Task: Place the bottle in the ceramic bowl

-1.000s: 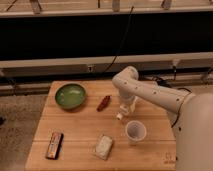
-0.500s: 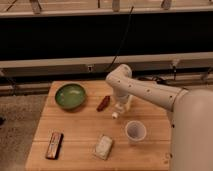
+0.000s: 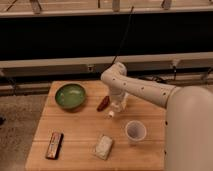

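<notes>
The green ceramic bowl (image 3: 70, 95) sits empty at the back left of the wooden table (image 3: 80, 127). My gripper (image 3: 117, 104) hangs from the white arm over the table's middle, right of the bowl. It is shut on the clear bottle (image 3: 115, 109), which tilts down and to the left with its white cap (image 3: 111, 114) lowest, just above the tabletop. The bottle's body is partly hidden by the gripper.
A small red-brown object (image 3: 103, 103) lies between the bowl and the gripper. A translucent plastic cup (image 3: 135, 131) stands at the front right. A white packet (image 3: 104, 146) and a dark snack bar (image 3: 54, 144) lie near the front edge.
The arm has swung left toward the bowl, carrying the bottle away from the cup; the bottle's cap now points down beside the red-brown object.
</notes>
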Available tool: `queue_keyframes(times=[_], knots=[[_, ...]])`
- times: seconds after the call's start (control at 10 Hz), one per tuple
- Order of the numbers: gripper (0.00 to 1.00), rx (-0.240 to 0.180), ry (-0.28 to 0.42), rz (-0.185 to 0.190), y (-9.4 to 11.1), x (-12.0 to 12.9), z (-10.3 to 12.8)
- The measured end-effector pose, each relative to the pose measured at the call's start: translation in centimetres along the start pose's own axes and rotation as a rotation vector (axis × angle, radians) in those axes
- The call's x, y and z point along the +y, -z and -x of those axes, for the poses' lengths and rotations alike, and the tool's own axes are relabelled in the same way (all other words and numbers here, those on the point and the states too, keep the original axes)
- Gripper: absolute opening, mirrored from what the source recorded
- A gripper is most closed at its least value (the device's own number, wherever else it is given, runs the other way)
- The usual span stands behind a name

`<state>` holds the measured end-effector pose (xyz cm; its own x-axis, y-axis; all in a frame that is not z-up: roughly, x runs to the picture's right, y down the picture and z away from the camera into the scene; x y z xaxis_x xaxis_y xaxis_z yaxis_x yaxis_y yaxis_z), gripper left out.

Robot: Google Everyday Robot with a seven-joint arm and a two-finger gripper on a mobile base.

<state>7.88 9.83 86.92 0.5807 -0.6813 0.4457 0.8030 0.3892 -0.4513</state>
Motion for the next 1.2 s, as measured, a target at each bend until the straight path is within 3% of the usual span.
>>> queue_keyframes(times=[0.2, 0.6, 0.9, 1.2], knots=[[0.01, 0.000, 0.020, 0.002, 0.4, -2.4, 1.2], [0.01, 0.008, 0.039, 0.006, 0.9, -3.2, 1.0], [0.01, 0.012, 0.059, -0.006, 2.1, -6.1, 1.7], [0.01, 0.020, 0.074, -0.007, 2.3, -6.6, 0.9]])
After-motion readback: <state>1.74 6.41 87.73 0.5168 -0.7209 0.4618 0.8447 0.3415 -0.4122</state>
